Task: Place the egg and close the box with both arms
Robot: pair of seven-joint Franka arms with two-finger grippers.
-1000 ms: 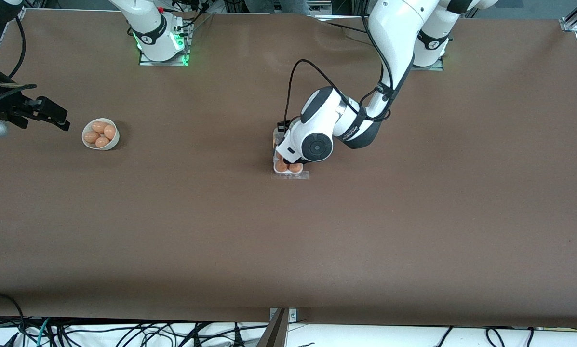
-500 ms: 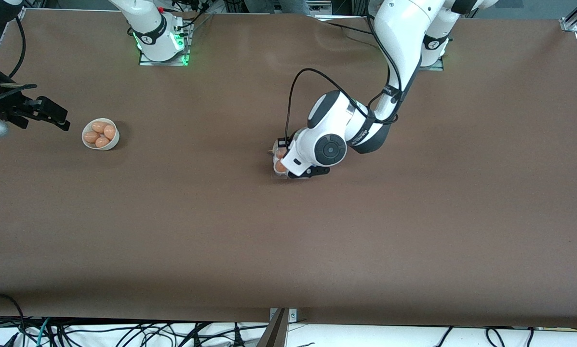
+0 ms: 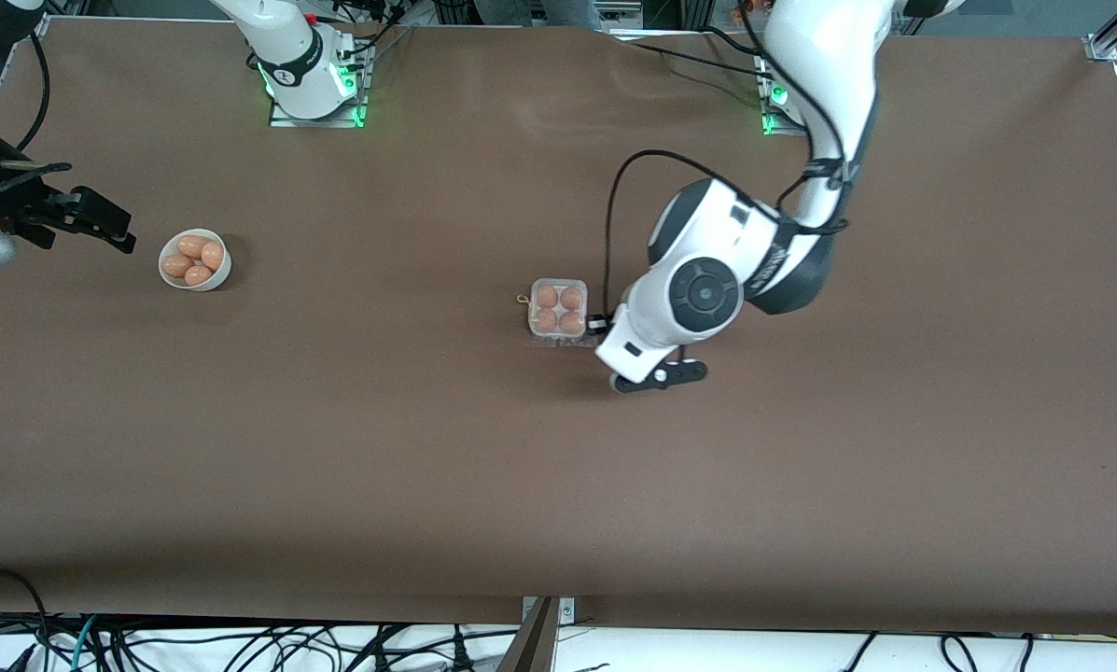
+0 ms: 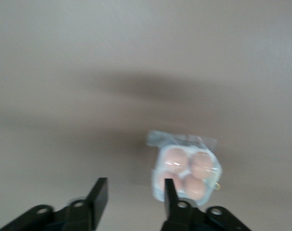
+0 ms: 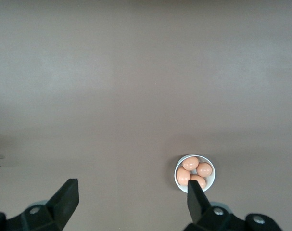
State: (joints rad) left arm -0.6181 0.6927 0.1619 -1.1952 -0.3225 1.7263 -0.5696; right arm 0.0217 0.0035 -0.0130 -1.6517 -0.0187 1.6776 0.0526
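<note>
The box (image 3: 558, 310) is a small clear egg carton in the middle of the table. It holds four tan eggs, and its lid looks down over them. My left gripper (image 3: 659, 376) is open and empty. It hangs over bare table just beside the box, toward the left arm's end. In the left wrist view the box (image 4: 186, 173) lies next to one fingertip (image 4: 170, 190) of the left gripper (image 4: 134, 195). My right gripper (image 3: 101, 224) waits open and empty beside the bowl, at the right arm's end of the table.
A round white bowl (image 3: 194, 259) with several tan eggs stands near the right arm's end. It also shows in the right wrist view (image 5: 194, 172), beside the right gripper (image 5: 130, 197). Cables hang below the table's front edge.
My left gripper has come off the box and moved toward the left arm's end, so the box and its four eggs now show in full. The right arm has not moved.
</note>
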